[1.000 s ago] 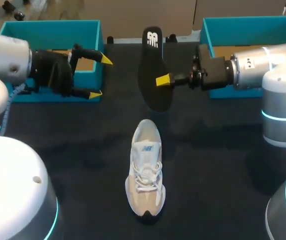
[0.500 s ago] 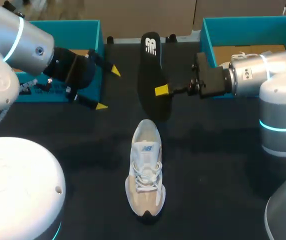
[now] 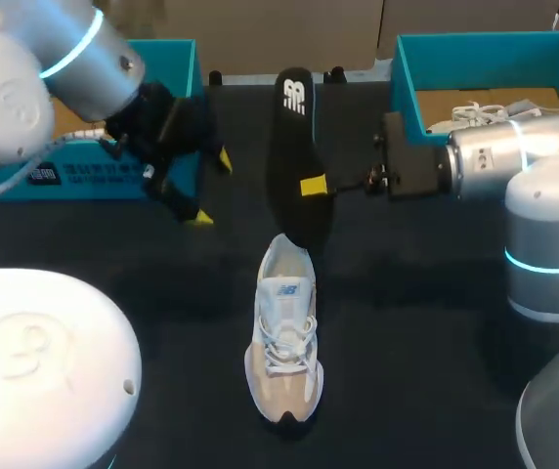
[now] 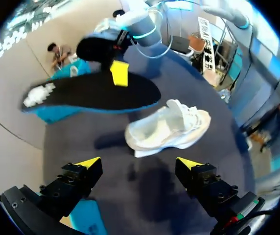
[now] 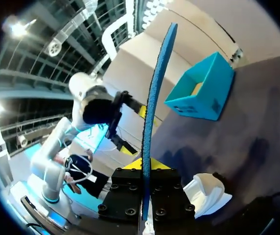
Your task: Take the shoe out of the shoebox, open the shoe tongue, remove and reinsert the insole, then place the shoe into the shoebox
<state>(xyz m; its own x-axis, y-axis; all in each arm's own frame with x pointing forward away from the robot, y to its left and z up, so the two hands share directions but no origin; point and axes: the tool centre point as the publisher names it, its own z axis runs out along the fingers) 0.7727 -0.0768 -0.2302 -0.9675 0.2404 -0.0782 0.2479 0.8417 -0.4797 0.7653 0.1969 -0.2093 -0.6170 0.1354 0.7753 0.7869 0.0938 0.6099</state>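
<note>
A white and beige shoe [image 3: 284, 332] [image 4: 172, 125] lies on the dark table with its toe toward me, and it shows ahead of my left gripper and below my right gripper [image 5: 208, 193]. The black insole [image 3: 294, 147] hangs above the shoe's heel end. My right gripper [image 3: 314, 186] is shut on the insole at mid-length; its own view shows the insole [image 5: 154, 98] edge-on, rising from between the fingers [image 5: 144, 164]. My left gripper [image 3: 211, 189] stands open to the left of the insole, holding nothing. From the left wrist [image 4: 139, 162], the insole [image 4: 91, 93] hovers beyond the shoe.
One teal shoebox [image 3: 177, 59] [image 5: 203, 88] stands at the back left behind my left arm and appears ahead of the right gripper. Another teal shoebox [image 3: 407, 68] at the back right holds something white with laces [image 3: 485, 112].
My left arm has swung right and nearer, bringing its open gripper down beside the insole. My right gripper has carried the insole slightly lower, toward the shoe's heel.
</note>
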